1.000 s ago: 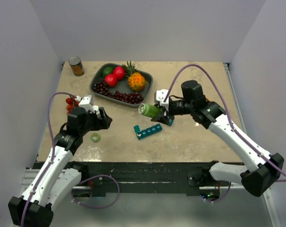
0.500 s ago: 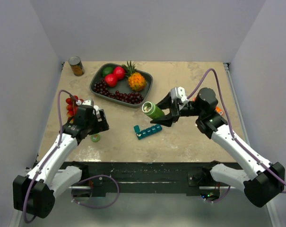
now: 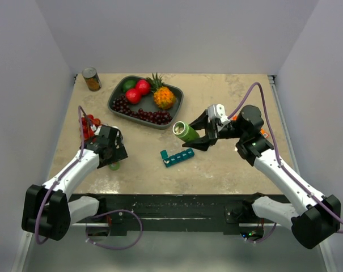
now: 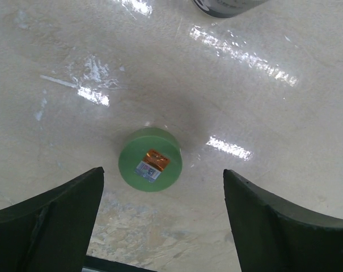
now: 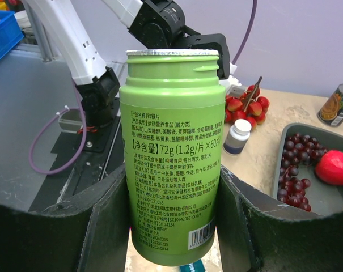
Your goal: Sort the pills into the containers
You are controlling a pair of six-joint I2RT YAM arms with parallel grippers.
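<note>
The green bottle [image 5: 174, 164] is clamped between the two fingers of the right hand [image 3: 200, 135]. It is held up above the counter [image 3: 233, 164] and roughly upright, with its open top pointed up.

The containers [image 3: 177, 157] are a short teal strip of little cubes. They are laid flat near the middle of the counter, a little closer to the arms than the bottle. They are not touched by either hand.

The fingers of the left hand [image 3: 114, 158] are spread wide apart, and nothing is held in them. A round green cap [image 4: 150, 159] is seen flat on the counter under this hand. It is between the two fingers but is not touched by them.

A can [image 3: 91, 79] is stood at the far left corner. Some small red fruits [image 3: 87, 124] are piled beside the left arm.
</note>
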